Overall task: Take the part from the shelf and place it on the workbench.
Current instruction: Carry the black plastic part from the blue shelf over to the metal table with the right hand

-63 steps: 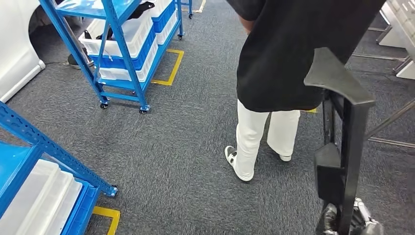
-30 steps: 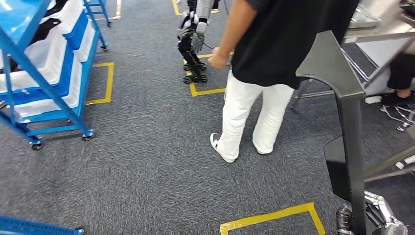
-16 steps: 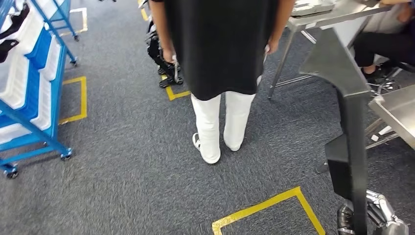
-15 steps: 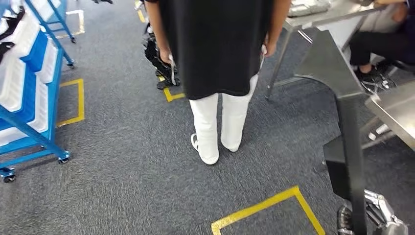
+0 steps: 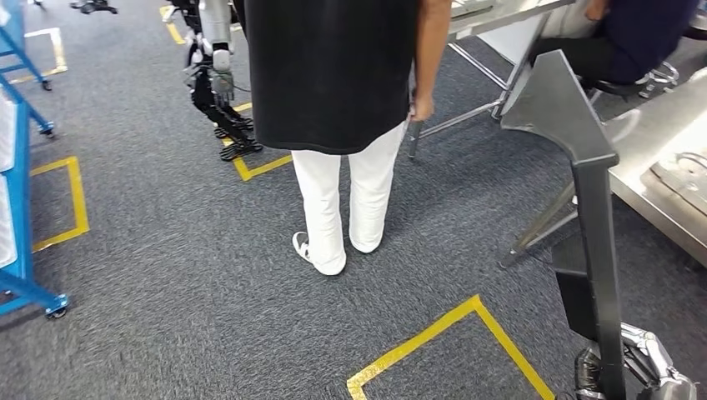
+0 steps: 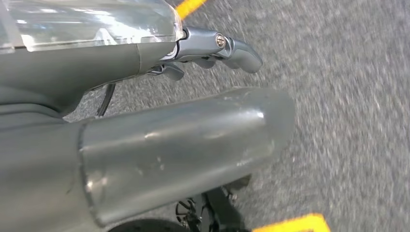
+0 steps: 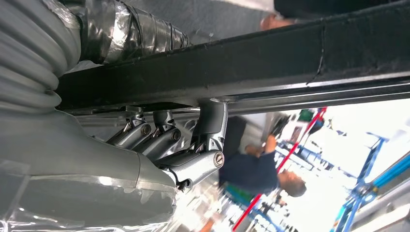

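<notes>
Now the right hand (image 5: 634,367) sits low at the near right, fingers (image 7: 193,164) wrapped around a long black part (image 5: 584,208) that stands upright from its grip, with an angled flat plate at the top; the right wrist view shows those fingers hooked over the bar, so the part is carried, off the shelf and not yet on the surface. Over on the other side, the left hand (image 6: 159,125) hangs above the grey carpet (image 5: 167,275), holding nothing that I can see, though whether its fingers are spread or curled I cannot tell from this close angle. Straight ahead stands a person (image 5: 342,125) in a black top and white trousers, back turned, to the left of the metal surface (image 5: 659,192) at the far right. Yellow floor tape (image 5: 433,333) marks a box just near, and a blue shelf frame (image 5: 21,250) sits at the left edge. Here is the risk, I judge: the part is tall and top-heavy, held only at its lower end, so a turn toward the surface could swing the plate into the person or the surface edge, or let it tip in the grip.
</notes>
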Tool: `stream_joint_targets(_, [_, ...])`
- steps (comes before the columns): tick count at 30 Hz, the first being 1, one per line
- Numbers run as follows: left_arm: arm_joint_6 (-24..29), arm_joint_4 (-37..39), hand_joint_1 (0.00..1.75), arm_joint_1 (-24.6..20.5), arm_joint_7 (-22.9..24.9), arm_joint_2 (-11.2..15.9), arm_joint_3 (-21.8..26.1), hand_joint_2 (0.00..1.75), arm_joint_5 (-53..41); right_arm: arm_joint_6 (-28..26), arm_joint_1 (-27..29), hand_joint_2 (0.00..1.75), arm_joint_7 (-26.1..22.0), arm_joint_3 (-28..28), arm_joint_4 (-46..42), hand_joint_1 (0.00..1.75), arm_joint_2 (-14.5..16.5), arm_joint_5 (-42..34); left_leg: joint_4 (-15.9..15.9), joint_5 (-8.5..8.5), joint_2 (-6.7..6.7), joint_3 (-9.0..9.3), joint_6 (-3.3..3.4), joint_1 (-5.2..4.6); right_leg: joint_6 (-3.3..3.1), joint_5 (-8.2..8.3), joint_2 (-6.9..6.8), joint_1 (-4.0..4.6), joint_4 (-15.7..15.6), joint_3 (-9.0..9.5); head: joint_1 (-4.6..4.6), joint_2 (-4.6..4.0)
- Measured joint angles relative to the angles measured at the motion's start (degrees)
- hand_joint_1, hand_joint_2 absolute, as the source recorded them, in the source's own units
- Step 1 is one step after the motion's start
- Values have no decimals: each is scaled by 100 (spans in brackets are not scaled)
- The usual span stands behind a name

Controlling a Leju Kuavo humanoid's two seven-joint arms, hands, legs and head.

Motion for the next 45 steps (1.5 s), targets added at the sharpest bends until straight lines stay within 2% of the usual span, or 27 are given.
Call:
stream_joint_targets(1, [-1, 0, 0, 3, 5, 1, 0, 0, 2, 3, 1, 175, 7, -1, 1, 175, 0, 0, 1, -13, 75, 6, -2, -1, 19, -46, -24, -16, 223, -120, 0, 0])
stream_joint_targets(2, [-1, 0, 0, 2, 13, 1, 0, 0, 5, 7, 4, 175, 13, -2, 1, 175, 0, 0, 2, -29, 150, 20, -7, -1, 31, 17, -42, -29, 252, -143, 1, 0])
stream_joint_targets(4, [-2, 0, 0, -5, 39, -1, -3, 0, 20, 18, 5, 175, 27, -3, -1, 175, 0, -3, 2, -67, 279, 72, -27, -1, 27, 394, -135, -36, -300, 134, 1, 0])
stream_joint_targets(6, [-2, 0, 0, -7, 63, -3, -12, 0, 45, 32, 2, 175, 46, -3, -2, 175, 1, -19, 0, -112, 378, 127, -72, -14, -30, 648, -362, 9, -999, 498, 1, 0])
stream_joint_targets(8, [-2, 0, 0, -14, 76, -3, -32, 0, 69, 42, 1, 175, 66, -5, -7, 175, 1, -47, -6, -146, 470, 169, -132, -28, -93, 661, -450, 66, -1239, 604, -1, 0])
stream_joint_targets(10, [-2, 0, 0, -26, 84, -5, -69, 0, 89, 49, 8, 175, 79, -8, -17, 175, 2, -65, -15, -178, 540, 213, -194, -26, -148, 679, -324, 60, -1272, 601, -3, 0])
stream_joint_targets(12, [-1, -3, 0, -29, 90, -5, -99, 0, 105, 54, 11, 175, 86, -11, -27, 175, 4, -68, 165, -323, 354, 163, -248, -12, -219, 710, -220, 23, -1339, 639, -6, 0])
stream_joint_targets(14, [1, -8, 0, -16, 99, -4, -107, 0, 116, 54, 2, 175, 90, -14, -32, 175, 4, -28, 796, -666, 69, -129, -267, -3, -277, 726, -142, 12, -1367, 663, -10, 0])
stream_joint_targets(16, [1, -9, 0, 4, 111, -4, -108, 0, 126, 43, -4, 175, 97, -14, -32, 175, 4, 57, 1502, -936, -13, -505, -272, -3, -304, 725, -61, 24, -1340, 659, -13, 0])
stream_joint_targets(17, [1, -9, 0, 11, 115, -4, -107, 0, 132, 36, -3, 175, 101, -14, -32, 175, 4, 93, 1620, -913, -18, -594, -272, -3, -305, 723, -19, 28, -1320, 656, -13, 0])
stream_joint_targets(18, [1, -9, 0, 13, 117, -4, -107, 0, 138, 31, -4, 175, 105, -14, -32, 175, 4, 118, 1521, -773, -19, -582, -268, -3, -302, 712, 19, 29, -1296, 652, -13, 0])
stream_joint_targets(21, [19, -9, 0, 4, 118, -2, -111, 0, 170, 55, 12, 175, 121, -12, -37, 175, 4, 163, 484, -187, -61, -169, -215, -9, -247, 661, 94, 37, -1204, 636, -13, 0])
stream_joint_targets(23, [101, 1, 0, 3, 118, -3, -124, 0, 206, 86, 130, 175, 122, 14, -77, 175, 4, 221, 191, -79, -92, -57, -165, -28, -191, 652, 113, 49, -1164, 611, -11, 0])
stream_joint_targets(26, [251, 48, 0, 22, 117, -16, -171, 0, 251, 70, 389, 175, 75, 93, -172, 175, 4, 276, 153, 18, -64, -105, -61, -32, -99, 633, 105, 36, -1137, 573, -8, 0])
stream_joint_targets(28, [288, 73, 0, 31, 116, -27, -208, 0, 270, 47, 475, 175, 51, 127, -216, 175, 4, 286, 109, 102, -18, -173, 22, -12, -40, 315, 51, 17, -844, 466, -3, 0])
stream_joint_targets(30, [310, 91, 0, 35, 116, -31, -241, 0, 296, 37, 529, 175, 38, 153, -239, 175, 4, 298, 105, 171, 21, -269, 58, -17, 12, -181, -3, -3, -213, 278, -1, 0])
stream_joint_targets(31, [315, 103, 0, 38, 116, -32, -254, 0, 306, 36, 547, 175, 38, 163, -240, 175, 4, 303, 107, 206, 41, -323, 59, -20, 30, -342, -10, -13, 67, 218, -1, 0])
stream_joint_targets(32, [320, 114, 0, 40, 116, -32, -265, 0, 311, 35, 564, 175, 38, 169, -240, 175, 4, 305, 109, 242, 59, -376, 55, -22, 41, -390, -14, -20, 202, 234, -1, 0])
stream_joint_targets(33, [322, 125, 0, 41, 116, -32, -275, 0, 312, 34, 577, 175, 38, 172, -240, 175, 4, 305, 111, 280, 75, -425, 48, -22, 43, -320, -18, -24, 136, 351, -1, 0])
stream_joint_targets(34, [323, 135, 0, 42, 116, -33, -284, 0, 313, 34, 587, 175, 37, 176, -240, 175, 4, 306, 112, 319, 86, -470, 36, -22, 38, -164, -27, -27, -129, 570, -1, 0])
stream_joint_targets(35, [324, 143, 0, 42, 116, -34, -293, 0, 314, 34, 593, 175, 37, 182, -242, 175, 4, 306, 115, 359, 92, -507, 20, -22, 23, 2, -43, -27, -537, 866, -2, 0])
stream_joint_targets(37, [324, 154, 0, 45, 116, -42, -316, 0, 317, 34, 601, 175, 35, 196, -249, 175, 4, 309, 113, 439, 96, -553, -34, -31, -25, 172, -77, 4, -1319, 1366, -6, 0])
stream_joint_targets(38, [324, 156, 0, 47, 116, -45, -327, 0, 320, 32, 608, 175, 32, 202, -256, 175, 4, 310, 107, 480, 99, -560, -69, -31, -52, 183, -84, 25, -1526, 1478, -4, 0])
stream_joint_targets(41, [326, 159, 0, 61, 124, -50, -365, 0, 344, 20, 625, 175, 20, 207, -274, 175, 4, 314, 84, 564, 95, -574, -185, -19, -162, 275, -84, 47, -1621, 1428, 3, 0])
stream_joint_targets(42, [329, 160, 0, 68, 129, -49, -379, 0, 357, 14, 624, 175, 18, 207, -275, 175, 4, 313, 146, 466, 74, -608, -215, -15, -219, 335, -90, 37, -1638, 1384, 1, 0])
stream_joint_targets(43, [333, 160, 0, 77, 136, -49, -390, 0, 369, 5, 624, 175, 16, 208, -276, 175, 4, 311, 308, 261, 46, -665, -238, -13, -271, 399, -97, 25, -1656, 1328, 0, 0])
stream_joint_targets(45, [338, 160, 0, 92, 150, -48, -404, 0, 393, -8, 623, 175, 14, 209, -277, 175, 4, 307, 934, -304, 2, -829, -270, -5, -334, 492, -98, 30, -1635, 1189, -5, 0])
